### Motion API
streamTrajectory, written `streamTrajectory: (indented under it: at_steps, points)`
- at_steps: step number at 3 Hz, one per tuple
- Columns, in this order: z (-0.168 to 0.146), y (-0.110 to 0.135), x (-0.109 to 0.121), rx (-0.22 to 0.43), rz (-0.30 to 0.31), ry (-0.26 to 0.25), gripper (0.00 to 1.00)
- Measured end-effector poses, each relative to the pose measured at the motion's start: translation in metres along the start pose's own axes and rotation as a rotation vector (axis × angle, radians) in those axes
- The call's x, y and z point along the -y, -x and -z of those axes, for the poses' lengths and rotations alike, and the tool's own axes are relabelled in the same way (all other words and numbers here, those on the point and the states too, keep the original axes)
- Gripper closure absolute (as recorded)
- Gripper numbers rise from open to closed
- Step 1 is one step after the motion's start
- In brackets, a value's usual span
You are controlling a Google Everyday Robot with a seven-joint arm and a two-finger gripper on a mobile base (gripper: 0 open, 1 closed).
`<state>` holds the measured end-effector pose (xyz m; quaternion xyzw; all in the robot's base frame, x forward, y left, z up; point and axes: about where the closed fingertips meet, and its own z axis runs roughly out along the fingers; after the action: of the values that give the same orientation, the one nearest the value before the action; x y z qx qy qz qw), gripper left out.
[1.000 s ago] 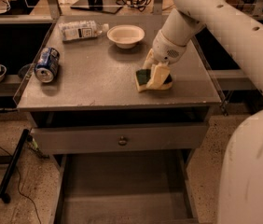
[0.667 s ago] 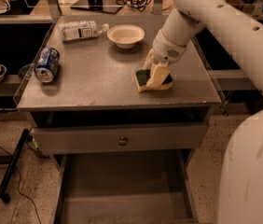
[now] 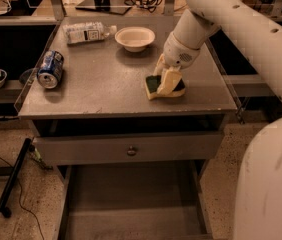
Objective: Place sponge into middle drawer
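The sponge, dark green on top of yellow foam, lies on the grey table top, right of the middle. My gripper comes down on it from the upper right, its cream fingers closed across the sponge's middle and covering part of it. The sponge still rests on the table. The middle drawer is pulled out below the table at the bottom of the view. Its flat grey floor is bare.
A white bowl and a lying plastic bottle are at the table's back. A blue can lies at the left edge. A shut drawer front with a round knob sits above the open drawer. My white arm crosses the right side.
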<state>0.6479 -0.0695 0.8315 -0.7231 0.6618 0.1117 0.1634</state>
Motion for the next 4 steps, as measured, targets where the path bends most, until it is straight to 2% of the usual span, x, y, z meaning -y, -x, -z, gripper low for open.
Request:
streamTrajectory:
  at_steps: [1,2,4]
  points:
    - [0.012,0.003,0.000,0.021,0.003,-0.016,1.00]
    - [0.048,0.003,-0.007,0.028,0.005,-0.057,1.00]
    - [0.116,-0.010,-0.046,0.039,-0.021,-0.147,1.00]
